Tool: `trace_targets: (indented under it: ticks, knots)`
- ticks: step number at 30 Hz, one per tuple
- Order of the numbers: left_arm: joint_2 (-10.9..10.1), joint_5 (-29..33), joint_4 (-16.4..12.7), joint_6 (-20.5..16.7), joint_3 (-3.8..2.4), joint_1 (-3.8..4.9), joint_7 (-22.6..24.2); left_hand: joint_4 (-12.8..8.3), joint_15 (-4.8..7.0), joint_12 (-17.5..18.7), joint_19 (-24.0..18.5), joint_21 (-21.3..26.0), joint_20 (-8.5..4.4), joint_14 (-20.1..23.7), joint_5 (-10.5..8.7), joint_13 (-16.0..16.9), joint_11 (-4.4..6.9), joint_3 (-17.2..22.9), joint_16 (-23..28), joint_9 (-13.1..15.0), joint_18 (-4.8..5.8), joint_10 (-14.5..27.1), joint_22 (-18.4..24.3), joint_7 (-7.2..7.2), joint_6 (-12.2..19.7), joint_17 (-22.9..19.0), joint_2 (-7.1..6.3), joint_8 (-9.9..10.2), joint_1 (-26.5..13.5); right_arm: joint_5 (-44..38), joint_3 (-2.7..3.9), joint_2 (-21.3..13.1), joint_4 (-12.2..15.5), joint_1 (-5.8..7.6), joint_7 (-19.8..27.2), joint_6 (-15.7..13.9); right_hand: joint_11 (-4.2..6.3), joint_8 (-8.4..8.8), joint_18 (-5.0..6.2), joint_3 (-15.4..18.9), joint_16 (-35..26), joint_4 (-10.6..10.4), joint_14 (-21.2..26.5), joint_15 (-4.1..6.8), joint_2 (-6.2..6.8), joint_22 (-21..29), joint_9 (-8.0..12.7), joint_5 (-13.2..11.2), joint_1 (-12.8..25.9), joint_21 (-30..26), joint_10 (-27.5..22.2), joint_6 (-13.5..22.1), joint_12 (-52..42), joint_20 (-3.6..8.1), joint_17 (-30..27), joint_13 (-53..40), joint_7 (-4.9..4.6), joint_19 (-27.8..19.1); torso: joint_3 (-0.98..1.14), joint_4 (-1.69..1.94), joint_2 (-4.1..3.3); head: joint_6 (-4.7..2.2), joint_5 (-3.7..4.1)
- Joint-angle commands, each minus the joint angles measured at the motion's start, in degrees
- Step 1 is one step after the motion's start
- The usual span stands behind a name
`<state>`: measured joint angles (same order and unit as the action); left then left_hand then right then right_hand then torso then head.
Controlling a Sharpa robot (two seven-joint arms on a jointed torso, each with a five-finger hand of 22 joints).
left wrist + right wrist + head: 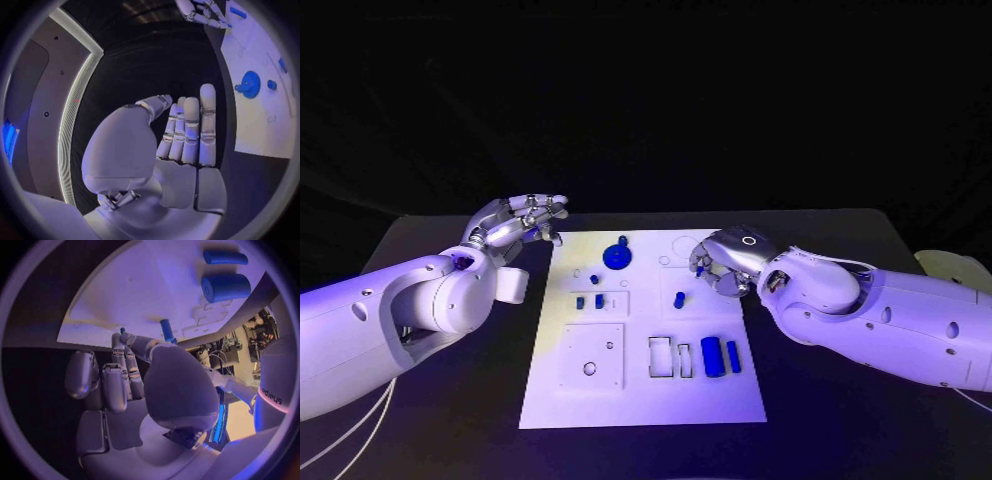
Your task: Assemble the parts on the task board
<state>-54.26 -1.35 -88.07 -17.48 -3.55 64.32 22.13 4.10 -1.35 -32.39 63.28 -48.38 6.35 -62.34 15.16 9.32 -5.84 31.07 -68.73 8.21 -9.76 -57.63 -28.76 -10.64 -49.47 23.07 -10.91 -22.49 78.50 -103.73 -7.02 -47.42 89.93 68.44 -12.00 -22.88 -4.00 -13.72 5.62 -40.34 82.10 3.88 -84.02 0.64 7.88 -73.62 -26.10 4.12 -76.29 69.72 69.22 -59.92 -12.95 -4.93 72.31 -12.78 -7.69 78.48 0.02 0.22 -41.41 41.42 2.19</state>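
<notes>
White board [574, 400] lies lengthwise at the middle of the black table [834, 440] in the head view, bearing small blue parts. A round blue disc [616, 256] sits near the far end, two short blue pegs [590, 301] stand in a square recess on the left half, and a single small peg [679, 298] stands near the centre. Two blue cylinders [720, 356] lie side by side toward the near right, beside two empty rectangular slots [669, 358]. The left hand [524, 222] hangs over the table just off the board's far left corner, fingers loosely apart and holding nothing. The right hand [723, 262] is above the board's far right part, fingers curled downward; whether it grips anything cannot be told here.

Left wrist view: the left hand [181, 145] shows straight fingers laid side by side, thumb apart, nothing held. The board [262, 125] lies beyond it with the blue disc [249, 84] on it, and the right hand [203, 14] appears at the far end.

Right wrist view: the right hand [125, 385] has its fingers bent toward the board [150, 295], close to the small peg [167, 331]; contact cannot be made out. The two cylinders [225, 275] lie farther along the board.
</notes>
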Motion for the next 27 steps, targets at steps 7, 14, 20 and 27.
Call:
trace_targets:
  ticks: [7,14,20,27]
  knots:
    - [0.1,-0.3,-0.1,1.1,-0.02,0.02,0.1,-0.4,-0.08,-0.4,0.2,0.3,0.05,0.3,0.32,0.1,-0.06,-0.1,0.1,-0.1,-0.76,0.5,0.1,0.09,0.4,-0.1,-0.05,0.0,0.1,0.9,0.07,0.1,-0.1,0.12,0.5,-0.1,0.61,-0.29,-0.60,0.1,0.2,-0.1,-2.4,0.33,0.12,0.1,-0.1,-0.5,0.7,-0.2,0.7,-0.4,-0.1,-0.02,-0.1,-0.1,-0.04,0.1,0.02,0.07,0.02,0.02,0.09]
    - [0.2,-0.3,-0.1,1.2,-0.02,0.02,0.0,-0.4,-0.11,-0.5,0.2,0.3,0.08,0.4,0.32,0.1,-0.09,-0.1,0.1,-0.1,-0.76,0.6,0.1,0.06,0.5,-0.1,-0.07,0.1,0.1,1.0,0.09,-0.2,1.1,0.13,0.6,-1.4,0.62,-0.28,-0.60,0.1,0.2,-0.1,-2.4,0.32,0.19,0.1,-0.1,-0.6,0.8,-0.2,0.7,-0.4,0.0,-0.03,-0.2,-0.1,-0.04,0.0,0.01,0.03,0.00,0.00,-0.08]
    - [0.3,-0.3,0.1,1.2,-0.02,0.02,0.0,-0.4,-0.13,-0.5,0.2,0.4,0.09,0.4,0.32,0.1,-0.11,-0.1,0.1,-0.1,-0.76,0.7,0.1,0.04,0.6,-0.2,-0.08,0.1,0.1,1.0,0.36,-0.5,3.7,0.36,0.7,-2.4,0.63,-0.29,-0.62,0.1,0.3,-0.1,-2.4,0.32,0.22,0.0,-0.1,-0.6,0.8,-0.1,0.7,-0.4,0.0,-0.03,-0.1,-0.1,-0.03,0.1,-0.05,0.10,0.10,-0.05,-0.33]
    - [0.6,-0.3,0.3,1.3,-0.02,0.02,0.1,-0.4,-0.14,-0.5,0.2,0.4,0.10,0.4,0.32,0.1,-0.12,-0.1,0.1,-0.1,-0.76,0.7,0.1,0.03,0.6,-0.2,-0.08,0.1,0.1,1.0,0.64,0.3,6.8,0.89,0.9,-3.2,0.64,-0.29,-0.62,0.1,0.3,-0.1,-2.4,0.32,0.22,0.0,-0.1,-0.6,0.8,-0.1,0.7,-0.4,0.0,-0.03,0.0,-0.1,-0.02,0.1,-0.12,0.12,0.18,-0.28,-1.21]
